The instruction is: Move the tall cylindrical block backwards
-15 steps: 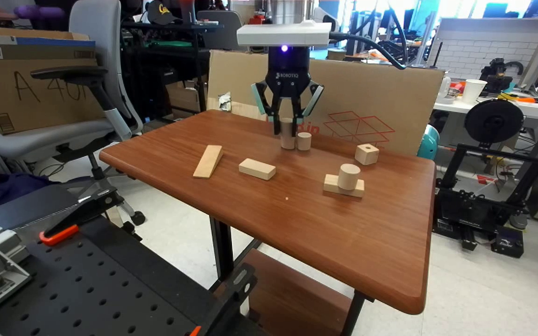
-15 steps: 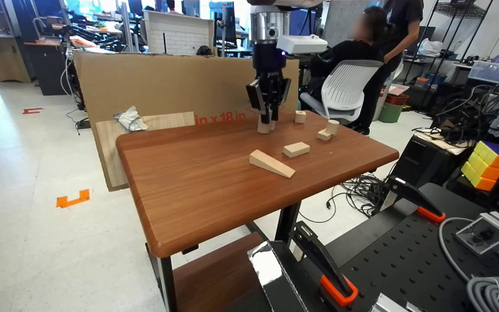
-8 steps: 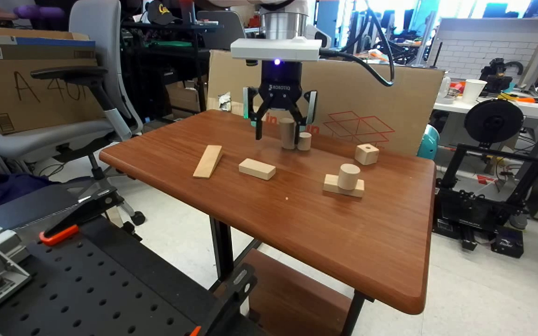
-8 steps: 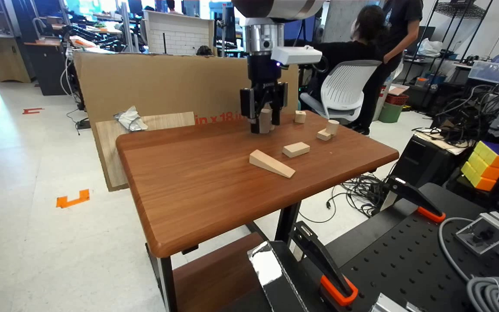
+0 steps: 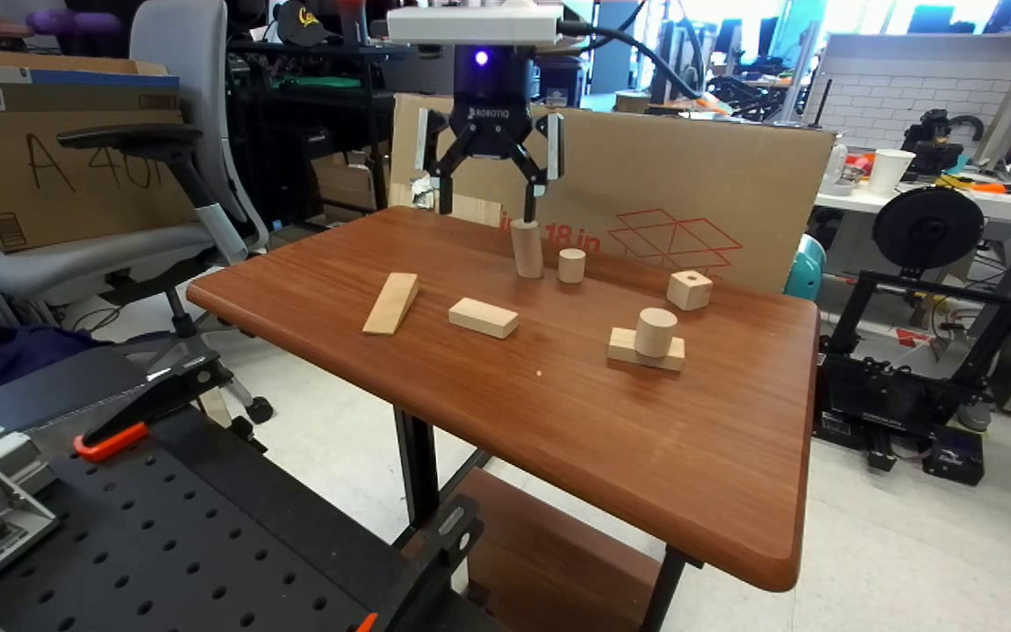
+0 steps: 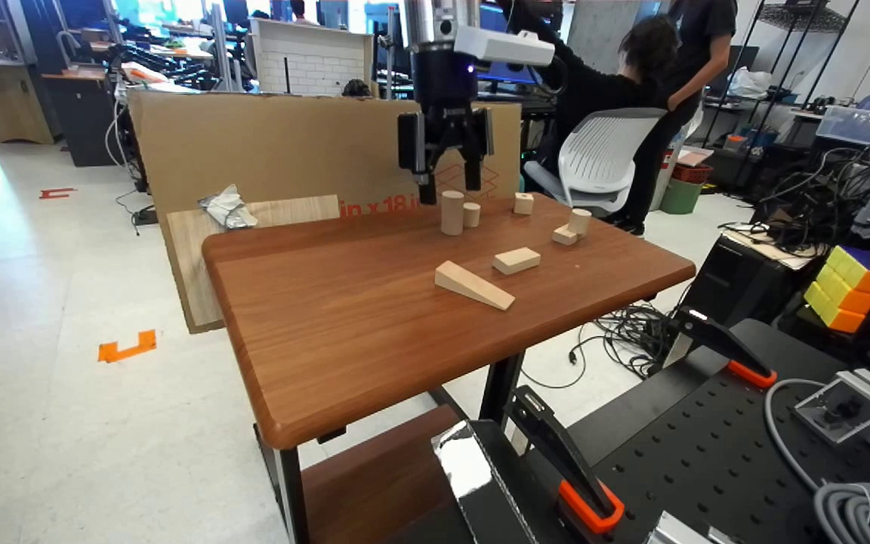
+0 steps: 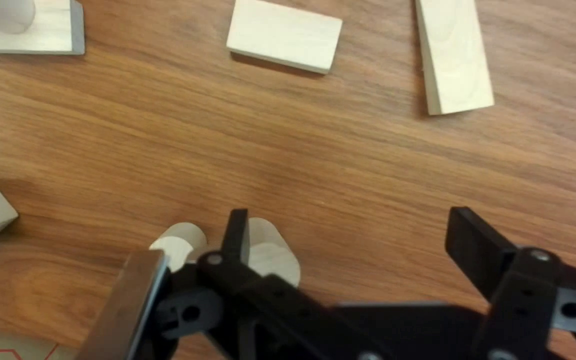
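Jaws parted wide; gripper hangs above the table. In an exterior view, tall cylindrical block at its five o'clock, leaning slightly; can't tell whether they touch. From the block: shorter cylinder near, between three and four; flat block at seven; wedge at eight.

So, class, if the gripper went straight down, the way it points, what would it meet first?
Probably the tall cylindrical block: in the wrist view, the gripper has one finger covering part of it. Depth is unclear, so that finger might instead slip past, towards the short cylinder beside it.
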Controlling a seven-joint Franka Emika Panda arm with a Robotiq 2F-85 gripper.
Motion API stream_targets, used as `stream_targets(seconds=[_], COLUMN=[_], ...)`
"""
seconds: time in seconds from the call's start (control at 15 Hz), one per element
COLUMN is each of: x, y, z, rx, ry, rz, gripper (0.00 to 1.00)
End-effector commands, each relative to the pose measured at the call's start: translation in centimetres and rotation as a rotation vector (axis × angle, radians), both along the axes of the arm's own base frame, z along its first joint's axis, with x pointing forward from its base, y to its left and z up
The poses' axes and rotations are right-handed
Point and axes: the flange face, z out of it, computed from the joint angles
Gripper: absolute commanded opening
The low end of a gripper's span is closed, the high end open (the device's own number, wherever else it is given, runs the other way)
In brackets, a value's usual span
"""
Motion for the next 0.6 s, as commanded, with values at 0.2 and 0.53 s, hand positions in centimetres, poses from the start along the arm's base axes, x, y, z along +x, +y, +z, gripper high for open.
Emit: stream_targets(seconds=[0.2,0.53], x=[-4.3,-7.9], y=[0.5,-1.4], z=[6.5,8.1], rx=[-0.056,-0.09], ry=[-0.02,-0.022], rz=[-0.054,-0.156], gripper=[1.0,1.0])
